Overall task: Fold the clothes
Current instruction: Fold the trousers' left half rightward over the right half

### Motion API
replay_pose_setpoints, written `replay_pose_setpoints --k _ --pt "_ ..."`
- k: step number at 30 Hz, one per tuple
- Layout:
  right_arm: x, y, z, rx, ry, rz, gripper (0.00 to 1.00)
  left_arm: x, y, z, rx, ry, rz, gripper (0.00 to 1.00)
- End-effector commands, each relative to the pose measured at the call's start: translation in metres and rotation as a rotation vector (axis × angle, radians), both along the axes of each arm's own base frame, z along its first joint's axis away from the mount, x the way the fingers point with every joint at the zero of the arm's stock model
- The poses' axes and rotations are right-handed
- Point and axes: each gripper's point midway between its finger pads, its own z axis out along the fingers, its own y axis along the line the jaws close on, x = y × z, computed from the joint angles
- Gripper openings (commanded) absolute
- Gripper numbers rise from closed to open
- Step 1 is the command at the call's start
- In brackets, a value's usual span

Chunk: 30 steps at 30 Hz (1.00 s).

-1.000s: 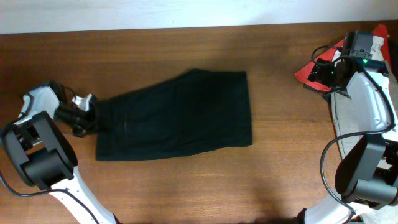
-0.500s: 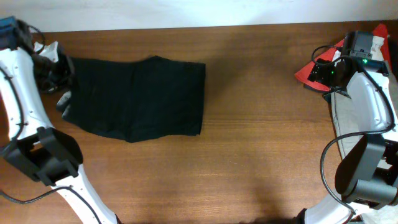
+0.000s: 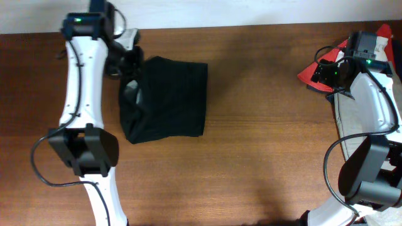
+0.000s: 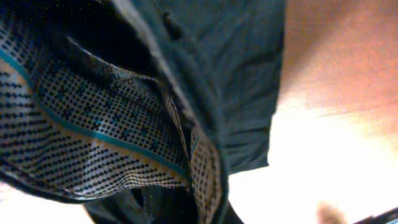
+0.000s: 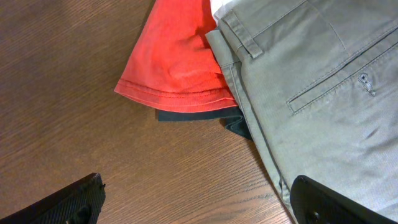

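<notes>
Black shorts (image 3: 173, 100) lie on the wooden table left of centre, their left part lifted and doubled over to the right. My left gripper (image 3: 129, 58) is at the garment's back left corner, shut on its edge. In the left wrist view the dark cloth (image 4: 242, 74) hangs right at the camera with its dotted, teal-striped lining (image 4: 81, 124) showing; the fingers are hidden behind it. My right gripper (image 3: 326, 72) is open and empty, hovering over bare wood (image 5: 199, 211) beside a pile of clothes.
At the right edge lies a pile: a red garment (image 3: 314, 72) (image 5: 177, 62), grey trousers (image 3: 355, 119) (image 5: 311, 81) and a dark piece (image 5: 199, 115) under them. The table's back edge (image 3: 251, 26) runs close behind the shorts.
My left arm has swung from the far left toward the back centre, carrying the shorts' left edge up and over to the right. The right arm has not moved.
</notes>
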Motion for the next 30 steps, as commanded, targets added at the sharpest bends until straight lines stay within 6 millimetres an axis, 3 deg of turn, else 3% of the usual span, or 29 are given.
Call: replay_pose_setpoints --k 1,6,14,24,27,30 --pt "0.001 -0.004 0.005 -0.009 -0.014 -0.015 0.99 0.003 -0.032 -0.025 -0.008 0.044 -0.061 0.01" --pt "0.001 -0.004 0.005 -0.009 -0.014 -0.015 0.99 0.012 -0.060 -0.062 0.007 0.054 -0.166 0.01" --pt "0.001 -0.004 0.005 -0.009 -0.015 -0.015 0.99 0.015 -0.101 -0.070 0.026 -0.064 -0.450 0.00" --pt "0.001 -0.004 0.005 -0.009 -0.015 -0.015 0.99 0.015 -0.116 -0.111 -0.016 0.000 -0.469 0.02" --pt "0.001 -0.004 0.005 -0.009 -0.015 -0.015 0.99 0.016 -0.123 -0.113 -0.056 0.001 -0.473 0.02" --pt "0.001 -0.004 0.005 -0.009 -0.015 -0.015 0.99 0.018 -0.130 -0.112 -0.099 -0.016 -0.477 0.10"
